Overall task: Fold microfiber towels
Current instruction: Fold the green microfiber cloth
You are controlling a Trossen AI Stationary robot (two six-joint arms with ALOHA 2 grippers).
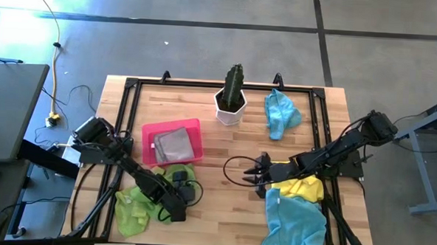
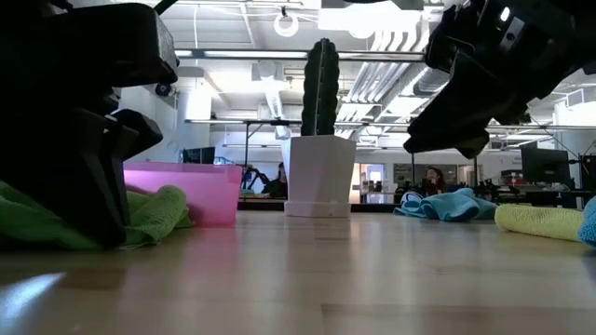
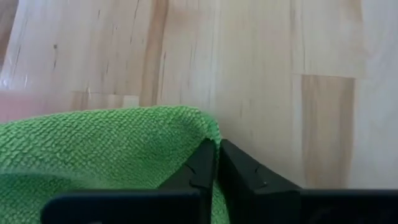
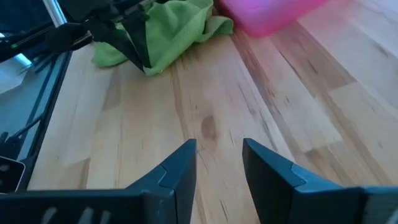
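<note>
A lime green towel (image 1: 135, 207) lies crumpled at the table's near left, with more green cloth (image 1: 178, 172) just beyond it. My left gripper (image 1: 175, 211) is down on the towel's right edge and shut on it. My right gripper (image 4: 217, 155) hovers open over bare wood near the table's middle, holding nothing. A yellow towel (image 1: 303, 189) and a light blue towel (image 1: 297, 223) lie under the right arm. Another light blue towel (image 1: 282, 114) lies at the far right. A grey towel (image 1: 175, 143) rests flat in the pink tray (image 1: 150, 134). My left gripper pinches the green towel's right-hand edge, at a rounded corner of the cloth (image 3: 210, 129), between its two fingers (image 3: 198, 169). The fingers slant down from the table's left. One layer or several, I cannot tell. The towel rests slack on the table.
A potted cactus in a white pot (image 1: 232, 101) stands at the far middle. The pink tray sits just beyond the green cloth. A black frame (image 1: 130, 104) runs around the tabletop. Bare wood (image 1: 222, 211) lies between the two grippers.
</note>
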